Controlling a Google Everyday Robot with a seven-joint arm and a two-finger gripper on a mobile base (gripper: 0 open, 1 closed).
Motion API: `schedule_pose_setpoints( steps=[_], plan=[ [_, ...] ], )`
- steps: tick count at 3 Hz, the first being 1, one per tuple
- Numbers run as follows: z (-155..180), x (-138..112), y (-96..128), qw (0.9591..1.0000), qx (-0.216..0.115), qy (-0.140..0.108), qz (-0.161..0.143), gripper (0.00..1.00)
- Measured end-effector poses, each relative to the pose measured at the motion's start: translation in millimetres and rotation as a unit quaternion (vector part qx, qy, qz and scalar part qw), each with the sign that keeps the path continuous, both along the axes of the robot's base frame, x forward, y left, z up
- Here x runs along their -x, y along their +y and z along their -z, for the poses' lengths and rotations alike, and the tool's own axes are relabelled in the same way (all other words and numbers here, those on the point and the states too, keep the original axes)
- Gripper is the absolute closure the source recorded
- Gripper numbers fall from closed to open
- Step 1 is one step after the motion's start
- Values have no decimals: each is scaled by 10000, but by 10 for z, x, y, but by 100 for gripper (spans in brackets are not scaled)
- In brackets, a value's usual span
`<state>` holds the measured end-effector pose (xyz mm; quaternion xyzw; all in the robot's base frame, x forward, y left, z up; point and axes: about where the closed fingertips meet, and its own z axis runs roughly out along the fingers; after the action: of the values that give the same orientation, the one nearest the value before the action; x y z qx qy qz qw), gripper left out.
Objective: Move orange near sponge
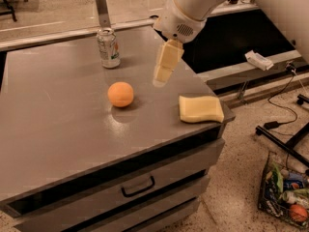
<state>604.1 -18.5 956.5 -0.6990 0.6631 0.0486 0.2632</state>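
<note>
The orange (120,94) sits on the grey worktop (58,129), below the hand (161,79) and toward the picture's left of it, not touching. The sponge (201,108) lies flat near the worktop's corner, below the hand on its other side, apart from the orange. The hand hangs above the surface between them; whether it is spread or pressed together cannot be told. A drink can (108,47) stands upright beyond the orange.

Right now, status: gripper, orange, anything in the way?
Gripper above table, between orange and sponge, holding nothing. Orange untouched, apart from sponge. Can behind, off the path.
</note>
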Motion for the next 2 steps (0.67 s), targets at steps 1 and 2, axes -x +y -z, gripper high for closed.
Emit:
schedule_pose_setpoints(
  steps=[1, 2],
  plan=[
    [121, 47, 291, 9997, -8, 27, -244, 0],
    [292, 140, 531, 9990, 33, 93, -428, 0]
  ],
)
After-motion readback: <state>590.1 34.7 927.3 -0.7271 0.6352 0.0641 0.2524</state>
